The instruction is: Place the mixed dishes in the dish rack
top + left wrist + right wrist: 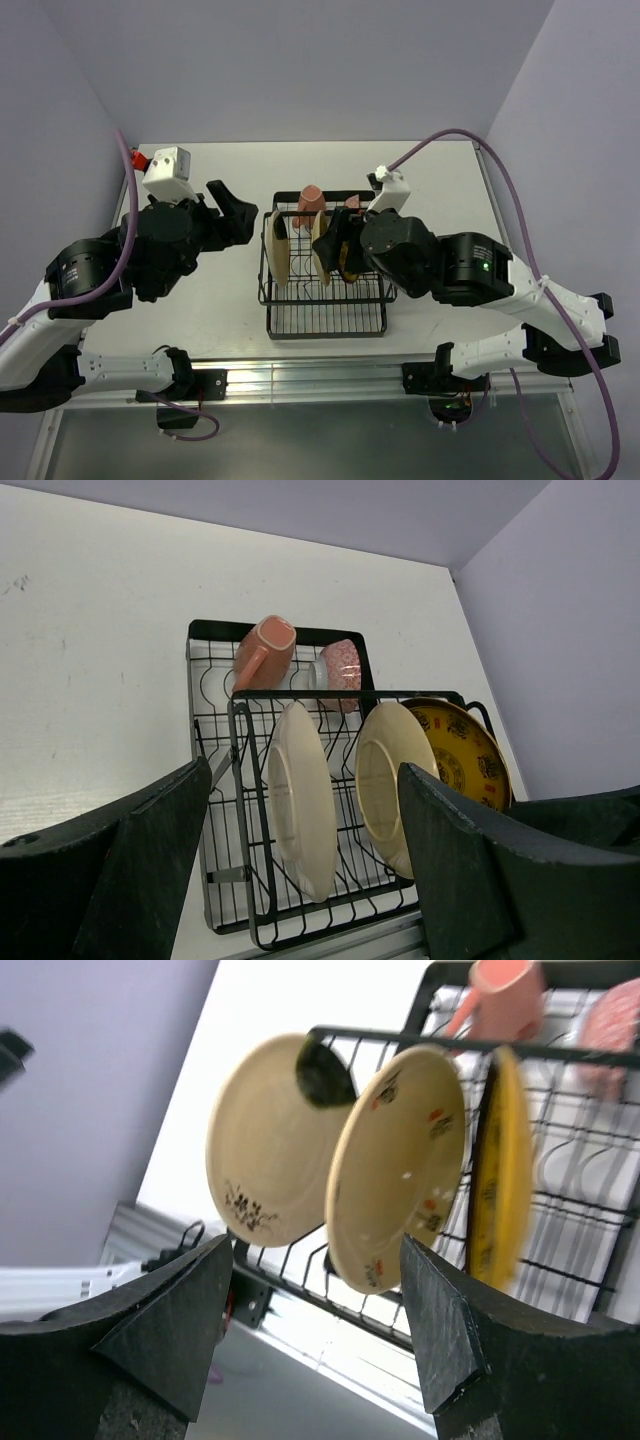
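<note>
The black wire dish rack (325, 310) sits mid-table between the arms. Two cream plates (281, 255) (322, 250) stand upright in its slots, with a yellow patterned plate (465, 755) beside them on the right. A pinkish mug (309, 205) and a small speckled bowl (342, 665) lie at the rack's far end. My left gripper (240, 212) hovers left of the rack, open and empty. My right gripper (340, 240) hangs over the rack's right side above the plates, open with nothing between its fingers. The right wrist view shows the three plates (400, 1160) beyond its jaws.
Bare white tabletop (220, 300) surrounds the rack, bounded by lilac walls at the back and sides. The rack's near end (330, 315) holds nothing. An aluminium rail (310, 375) runs along the near table edge by the arm bases.
</note>
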Robot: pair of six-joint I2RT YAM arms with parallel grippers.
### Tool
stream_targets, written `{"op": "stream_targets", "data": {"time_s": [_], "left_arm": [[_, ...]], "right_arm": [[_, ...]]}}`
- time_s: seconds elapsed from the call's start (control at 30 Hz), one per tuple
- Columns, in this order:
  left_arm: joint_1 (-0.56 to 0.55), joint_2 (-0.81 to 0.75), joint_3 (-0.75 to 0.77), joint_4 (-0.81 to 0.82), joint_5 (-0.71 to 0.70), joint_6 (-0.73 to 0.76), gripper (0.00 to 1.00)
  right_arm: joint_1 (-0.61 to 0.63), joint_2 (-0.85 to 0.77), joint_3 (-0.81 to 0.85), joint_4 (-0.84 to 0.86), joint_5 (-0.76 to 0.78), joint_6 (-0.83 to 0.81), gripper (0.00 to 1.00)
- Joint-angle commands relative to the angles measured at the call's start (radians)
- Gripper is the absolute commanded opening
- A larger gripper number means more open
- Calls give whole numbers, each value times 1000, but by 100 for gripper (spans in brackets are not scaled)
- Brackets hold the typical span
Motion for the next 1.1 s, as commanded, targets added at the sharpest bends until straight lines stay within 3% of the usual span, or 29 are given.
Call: {"op": "stream_targets", "data": {"time_s": [0.0, 0.1, 0.13, 0.33, 0.47, 0.7, 1.07], "left_arm": [[-5, -7, -3, 29, 9, -11, 81], [-5, -9, -6, 27, 12, -15, 81], [-5, -12, -7, 30, 13, -15, 81], [-5, -1, -16, 27, 18, -20, 80], [-5, 8, -16, 21, 19, -23, 80], [-5, 5, -20, 32, 25, -29, 80], [-5, 8, -13, 18, 22, -32, 79]], "right_arm": [[6, -13, 78, -99, 124, 4, 75], [-7, -39, 74, -160, 202, 39, 66], [-16, -46, 66, -171, 207, 46, 55], [-79, -134, -50, -150, 186, 58, 16], [-114, -175, -106, -139, 175, 50, 0], [-151, -183, -240, -35, 89, 27, 0], [-151, -169, -248, 53, 18, -19, 0]]}}
